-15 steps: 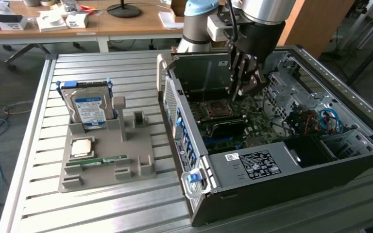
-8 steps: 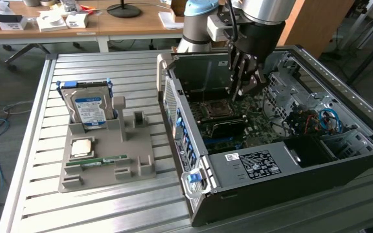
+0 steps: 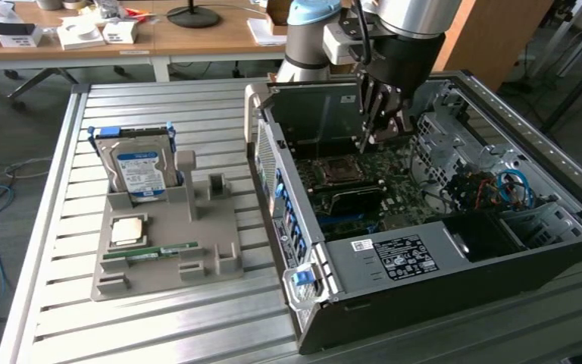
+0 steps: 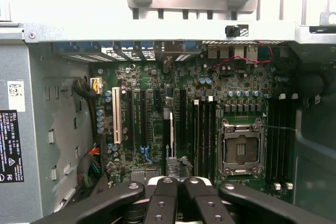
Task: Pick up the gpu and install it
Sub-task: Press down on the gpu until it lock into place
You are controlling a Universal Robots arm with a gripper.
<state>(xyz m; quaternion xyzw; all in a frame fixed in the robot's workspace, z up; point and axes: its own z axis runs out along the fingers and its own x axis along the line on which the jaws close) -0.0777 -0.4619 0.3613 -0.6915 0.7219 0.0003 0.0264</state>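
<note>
One gripper [image 4: 176,184] is at work, its fingers [image 4: 164,203] drawn narrow and closed on nothing, clear of what I judge to be the gpu [image 4: 169,135]. The thin dark card is seen edge-on, directly below the fingertips and standing in its slot on the motherboard [image 4: 157,85]. Its long axis runs parallel to the motherboard's dark expansion slots [image 4: 140,119], between the white slot [image 4: 116,116] and the memory slots [image 4: 202,129] that flank the processor socket [image 4: 240,148]. Its edge already touches the motherboard. Farther out, in the exterior view, the gripper [image 3: 382,129] reaches down into the open computer case [image 3: 453,280] over the motherboard's rear half.
</note>
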